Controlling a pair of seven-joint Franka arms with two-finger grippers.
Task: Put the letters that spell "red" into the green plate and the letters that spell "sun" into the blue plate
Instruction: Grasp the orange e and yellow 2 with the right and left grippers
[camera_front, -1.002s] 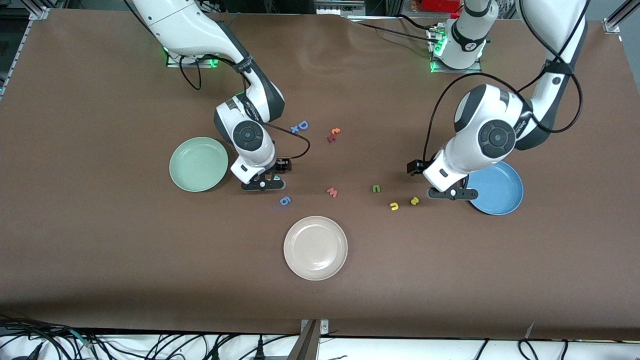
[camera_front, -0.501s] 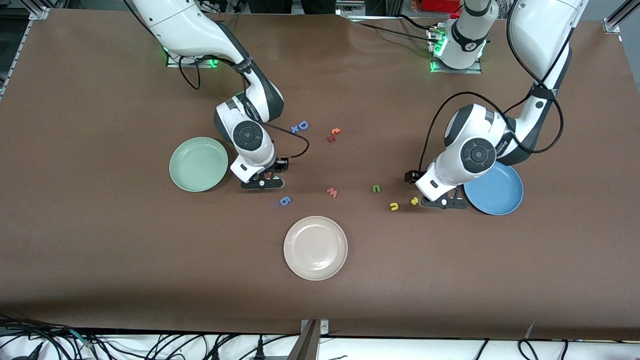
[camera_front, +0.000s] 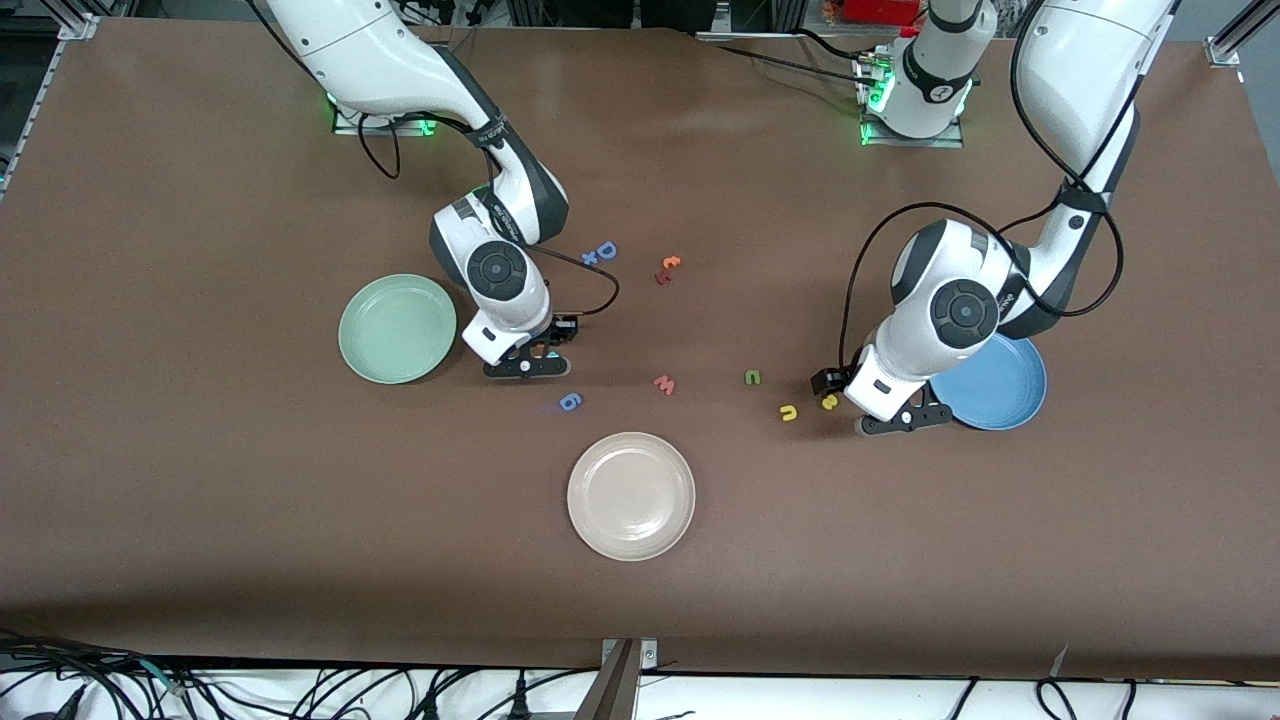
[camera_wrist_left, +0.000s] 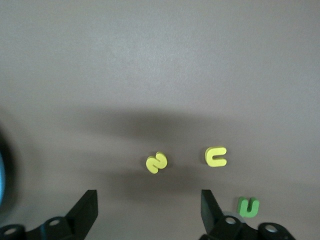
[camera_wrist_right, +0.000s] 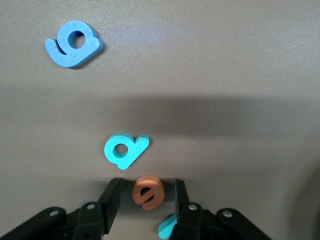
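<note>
Low over the table beside the green plate (camera_front: 397, 329), my right gripper (camera_front: 527, 368) (camera_wrist_right: 146, 196) is open, and the orange e (camera_wrist_right: 148, 192) lies between its fingers with a small gap on each side. The teal d (camera_wrist_right: 125, 148) lies just past the fingertips. The teal r (camera_wrist_right: 169, 227) peeks out under one finger. My left gripper (camera_front: 895, 422) (camera_wrist_left: 147, 200) stands wide open low beside the blue plate (camera_front: 1000, 385). The yellow s (camera_wrist_left: 157, 162) (camera_front: 829, 402) lies just ahead of its fingertips, not between them. The yellow u (camera_wrist_left: 216, 156) (camera_front: 788, 412) and green n (camera_wrist_left: 248, 206) (camera_front: 752, 377) lie beside it.
A cream plate (camera_front: 631, 496) sits nearest the front camera, mid-table. A blue g (camera_front: 570, 401) (camera_wrist_right: 74, 42) and a pinkish w (camera_front: 664, 384) lie between the two grippers. A blue D (camera_front: 605, 250) and small red and orange letters (camera_front: 668, 268) lie toward the bases.
My left arm has come down and shifted from the blue plate's edge toward the yellow s. My right gripper's fingers have narrowed around the orange e; that arm has barely moved.
</note>
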